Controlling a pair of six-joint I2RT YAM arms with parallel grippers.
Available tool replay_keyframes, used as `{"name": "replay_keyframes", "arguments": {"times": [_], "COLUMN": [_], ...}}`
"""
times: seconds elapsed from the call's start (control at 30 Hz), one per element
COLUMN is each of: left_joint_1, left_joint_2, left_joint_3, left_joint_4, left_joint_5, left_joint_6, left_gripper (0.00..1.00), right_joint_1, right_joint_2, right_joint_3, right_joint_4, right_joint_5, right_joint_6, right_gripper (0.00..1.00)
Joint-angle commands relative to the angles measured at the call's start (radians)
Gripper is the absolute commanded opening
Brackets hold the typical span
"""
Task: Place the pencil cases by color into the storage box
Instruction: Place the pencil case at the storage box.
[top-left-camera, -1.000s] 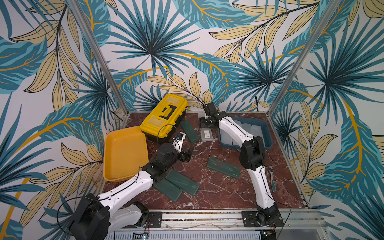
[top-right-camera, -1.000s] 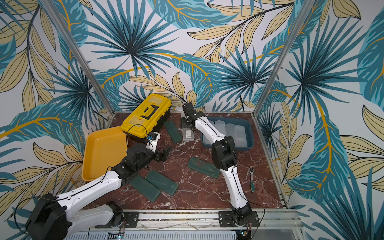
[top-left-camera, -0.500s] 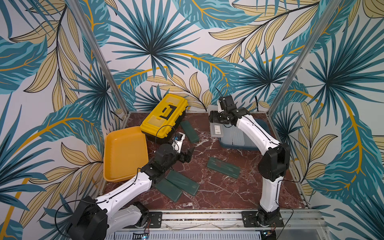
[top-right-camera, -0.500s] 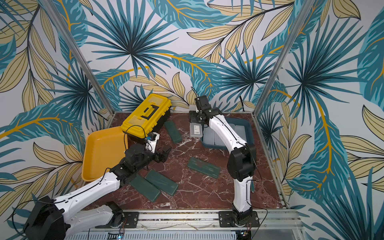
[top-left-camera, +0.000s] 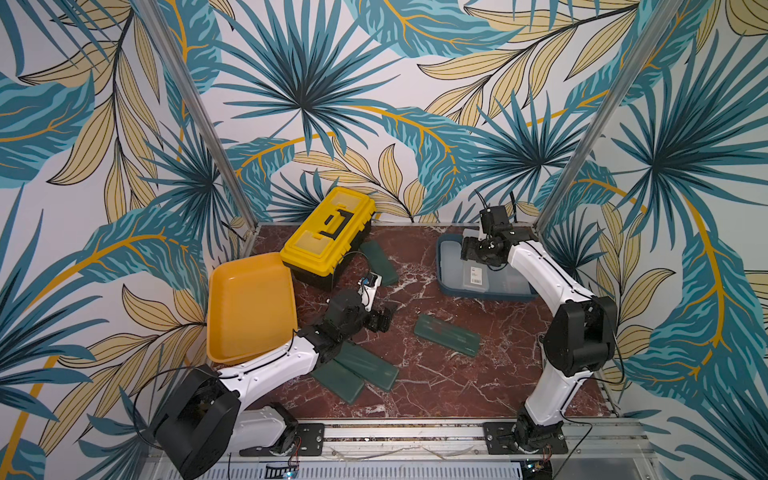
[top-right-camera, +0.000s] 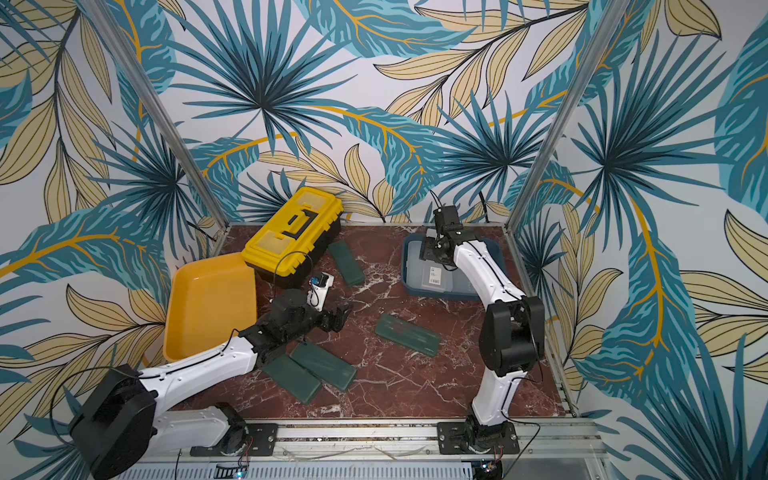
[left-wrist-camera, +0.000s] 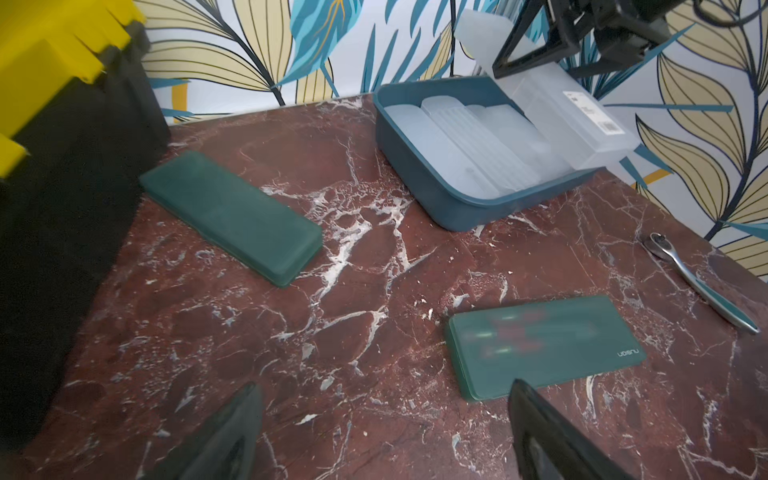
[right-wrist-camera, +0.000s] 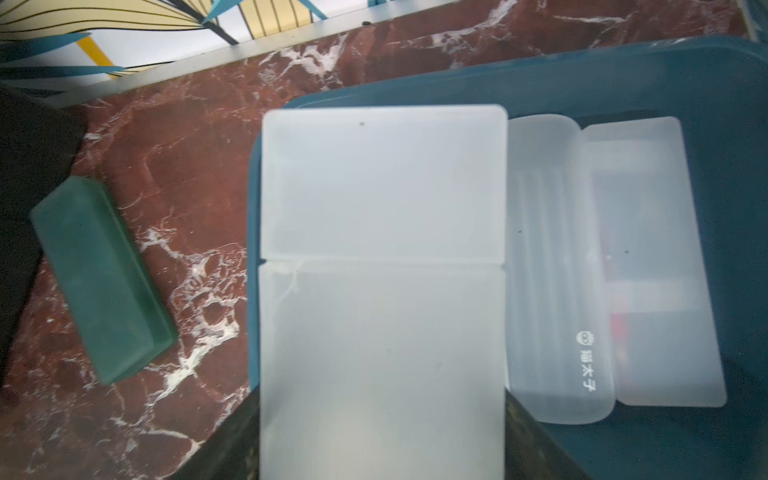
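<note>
Red-veined marble tabletop (top-left-camera: 457, 382), leafy wallpaper all round, and the action is at the upper right in both top views: the right gripper (top-left-camera: 476, 255) is clamped on one end of a frosted white pencil case (top-left-camera: 476, 276), holding it tilted over the blue storage box (top-left-camera: 457, 294). More frosted cases (right-wrist-camera: 557, 270) lie flat inside that box. Over at centre frame the left gripper (top-right-camera: 340, 318) hovers low above the marble, jaws apart, nothing between them. Dark green pencil cases lie out on the table: a far green case (top-left-camera: 378, 262) just beside the yellow toolbox (top-left-camera: 328, 232), a mid-table green case (top-left-camera: 446, 340), and a green pair (top-left-camera: 370, 368) side by side under the left arm. Yellow tray (top-left-camera: 249, 307) sits at left.
</note>
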Motion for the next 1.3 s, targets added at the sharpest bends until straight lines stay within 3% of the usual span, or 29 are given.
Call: {"name": "replay_keyframes", "arguments": {"times": [0.0, 0.53, 0.97, 1.27], "left_joint_1": [-0.041, -0.202, -0.214, -0.214], "left_joint_2": [0.035, 0.204, 0.198, 0.194], "left_joint_3": [0.078, 0.169, 0.135, 0.124], "left_joint_4": [0.016, 0.062, 0.093, 0.107], "left_joint_5": [-0.032, -0.007, 0.028, 0.049], "left_joint_6": [-0.002, 0.063, 0.062, 0.058], "left_gripper": [0.93, 0.92, 0.92, 0.92], "right_joint_1": [-0.036, -0.199, -0.226, -0.243], "right_joint_2": [-0.02, 0.124, 0.266, 0.306], "right_joint_3": [-0.019, 0.007, 0.132, 0.119], "right_joint_4": [0.032, 0.132, 0.15, 0.162], "right_joint_5": [0.029, 0.024, 0.009, -0.02], "right_joint_6": [-0.046, -0.164, -0.309, -0.377], "right_gripper": [0.74, 0.75, 0.75, 0.75]}}
